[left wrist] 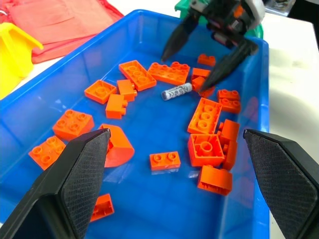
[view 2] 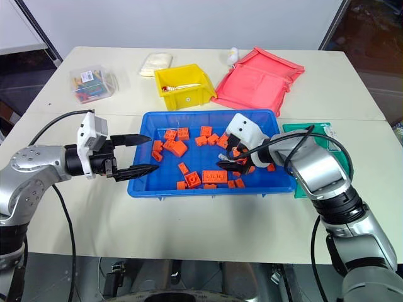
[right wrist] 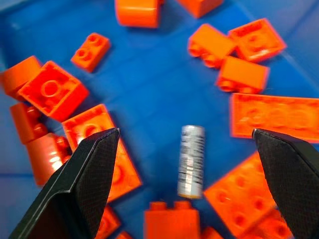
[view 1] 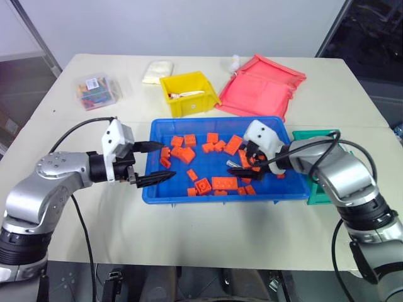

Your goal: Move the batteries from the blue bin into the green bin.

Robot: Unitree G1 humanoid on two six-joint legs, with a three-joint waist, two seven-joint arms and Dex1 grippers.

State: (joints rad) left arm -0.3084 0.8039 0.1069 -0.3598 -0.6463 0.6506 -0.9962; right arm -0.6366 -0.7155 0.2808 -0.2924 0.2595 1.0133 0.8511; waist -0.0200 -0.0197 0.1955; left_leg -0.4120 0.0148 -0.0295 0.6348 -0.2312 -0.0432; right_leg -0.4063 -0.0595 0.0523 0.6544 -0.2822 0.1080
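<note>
**Right gripper over a lone battery, bricks crowding both sides**

Your right gripper (right wrist: 187, 144) hangs inside the blue bin (view 1: 157, 192), jaws spread wide and holding nothing. One battery (right wrist: 191, 161) lies flat on the bin floor between the two fingers, its long axis running along the line the gripper points. In the left wrist view the same battery (left wrist: 176, 91) sits just beside the right fingertips, among the orange bricks (left wrist: 205, 115).

Your left gripper (view 1: 153, 161) hovers at the bin's left edge, also wide and empty. The green bin (view 1: 315, 135) stands just beyond the blue bin's right side, largely hidden behind your right arm.

Risks as judged from here:
- Bricks lie near both fingers; closing may trap a brick with the battery, or wedge a finger on one.
- The battery is round and smooth; a glancing touch could roll it off or under a brick.
- Coming down too hard could press the fingertips into the bin floor.
</note>
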